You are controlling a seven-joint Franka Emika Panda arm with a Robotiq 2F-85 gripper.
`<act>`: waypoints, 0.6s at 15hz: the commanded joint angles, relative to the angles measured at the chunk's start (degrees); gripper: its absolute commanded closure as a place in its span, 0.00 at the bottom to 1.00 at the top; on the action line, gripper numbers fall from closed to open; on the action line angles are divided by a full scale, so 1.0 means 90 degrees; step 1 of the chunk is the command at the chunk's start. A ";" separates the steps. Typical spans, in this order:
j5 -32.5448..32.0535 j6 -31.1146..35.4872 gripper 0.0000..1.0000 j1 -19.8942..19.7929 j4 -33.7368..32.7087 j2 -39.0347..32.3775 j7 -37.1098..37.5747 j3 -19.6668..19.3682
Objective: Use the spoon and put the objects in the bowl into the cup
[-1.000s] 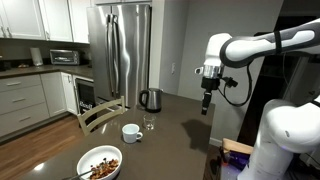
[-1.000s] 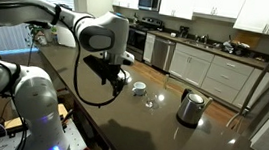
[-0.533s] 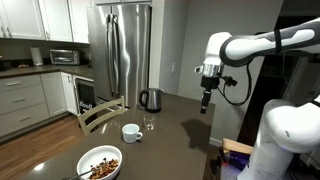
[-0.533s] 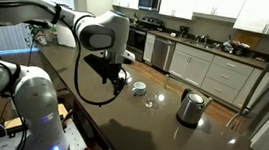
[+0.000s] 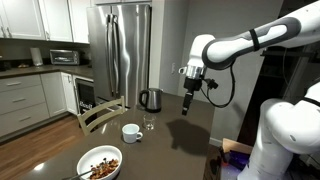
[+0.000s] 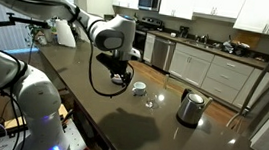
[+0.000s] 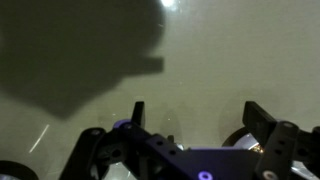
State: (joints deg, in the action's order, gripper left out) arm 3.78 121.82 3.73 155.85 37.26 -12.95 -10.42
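The wide white bowl (image 5: 100,163) stands at the near end of the dark table and holds a heap of brown and reddish objects (image 5: 105,167). A thin silver spoon (image 5: 87,172) rests in it, handle poking out over the rim. The small white cup (image 5: 131,132) (image 6: 139,88) sits further along the table. My gripper (image 5: 187,107) (image 6: 124,81) (image 7: 200,118) hangs open above the table, well away from the bowl, fingers pointing down. Only dark tabletop shows between its fingers (image 7: 137,112) in the wrist view.
A small clear glass (image 5: 149,124) (image 6: 150,102) stands beside the cup, and a steel kettle (image 5: 150,99) (image 6: 190,107) stands beyond it. A wooden chair (image 5: 100,113) is at the table's edge. Kitchen counters and a fridge (image 5: 122,50) lie behind.
The arm has swung over the table towards the cup and kettle. The gripper stays open and nothing on the table has moved.
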 commanded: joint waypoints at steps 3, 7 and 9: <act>0.0788 0.0115 0.00 0.0540 -0.1479 -0.1883 -0.0432 0.0178; 0.1179 0.0011 0.00 0.0622 -0.2498 -0.2877 -0.0725 0.0386; 0.1398 -0.0005 0.00 0.0617 -0.2964 -0.3350 -0.0888 0.0561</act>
State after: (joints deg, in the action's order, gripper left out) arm 12.88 123.49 9.47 136.50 14.49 -17.11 -7.12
